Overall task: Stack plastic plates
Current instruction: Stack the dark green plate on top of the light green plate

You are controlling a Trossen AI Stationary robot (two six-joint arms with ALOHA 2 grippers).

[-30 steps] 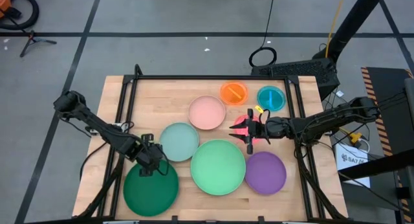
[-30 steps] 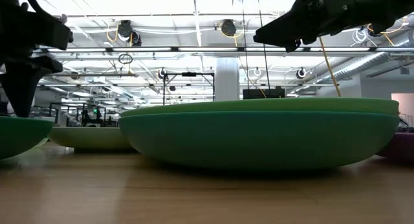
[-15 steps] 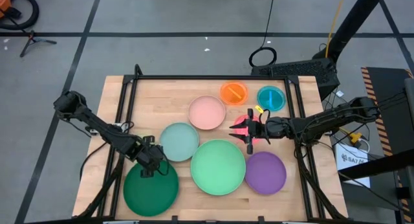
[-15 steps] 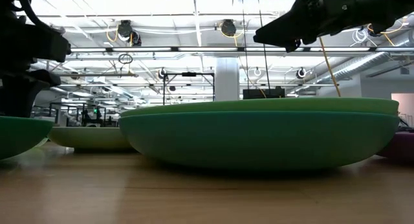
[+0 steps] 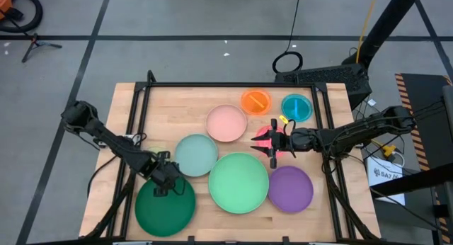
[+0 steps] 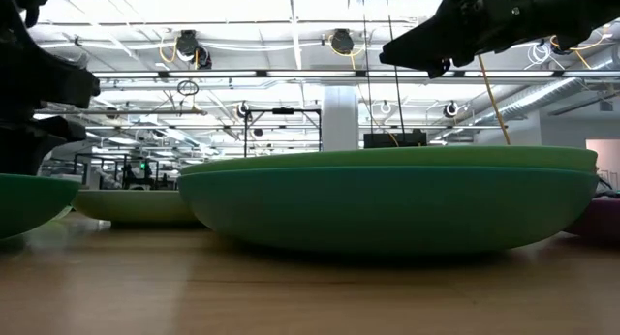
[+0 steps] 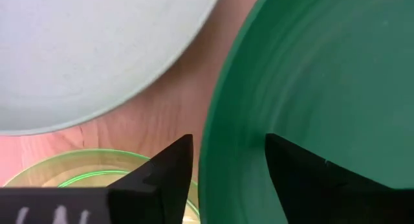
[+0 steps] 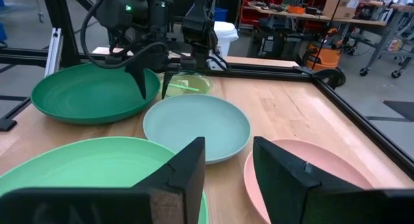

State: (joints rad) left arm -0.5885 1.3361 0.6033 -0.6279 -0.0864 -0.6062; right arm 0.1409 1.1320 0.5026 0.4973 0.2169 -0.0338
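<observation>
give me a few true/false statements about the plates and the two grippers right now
1. The left gripper has its jaws straddling the rim of the dark green plate. True.
2. The purple plate is stacked on the pink plate. False: they lie apart, each on the table.
3. The right gripper hangs above the table with open jaws holding nothing. True.
4. The orange plate sits at the table's near edge beside the dark green plate. False: it is at the far side, next to the teal plate.
5. The mint plate lies between the dark green plate and the pink plate. True.
</observation>
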